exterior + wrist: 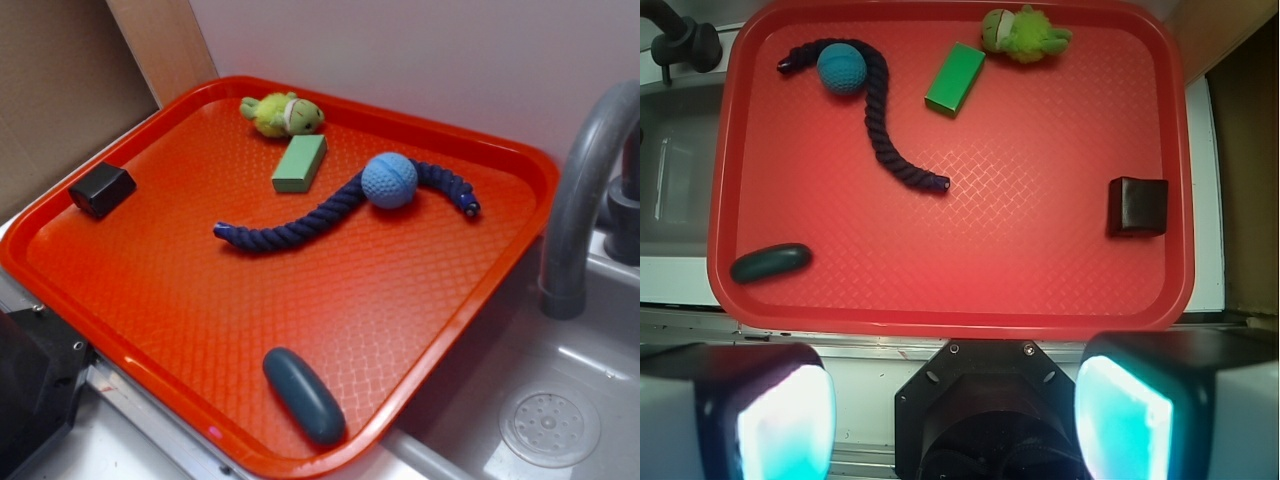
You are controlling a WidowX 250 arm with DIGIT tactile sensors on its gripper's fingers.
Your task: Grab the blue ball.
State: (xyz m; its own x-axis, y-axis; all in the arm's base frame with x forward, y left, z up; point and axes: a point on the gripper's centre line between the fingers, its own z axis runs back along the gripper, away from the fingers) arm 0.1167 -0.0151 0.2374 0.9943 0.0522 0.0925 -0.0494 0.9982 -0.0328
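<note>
The blue ball, round with no long axis, sat near the red tray's far edge, touching the navy rope curving around it. The tray also held a green block, plush toy, black box and teal capsule. The hand hung wide apart, empty, over the near edge.

Surroundings as I see them:
- Pale wall, plain, lit evenly, behind the work area.
- Light wooden panel leaning at the wall's left end, with a brown board beside it.
- Grey metal sink to one side, a round perforated drain cover in its basin.
- Curved grey faucet rising from the sink's edge.
- White countertop, visible as a strip along the far side from the sink.
</note>
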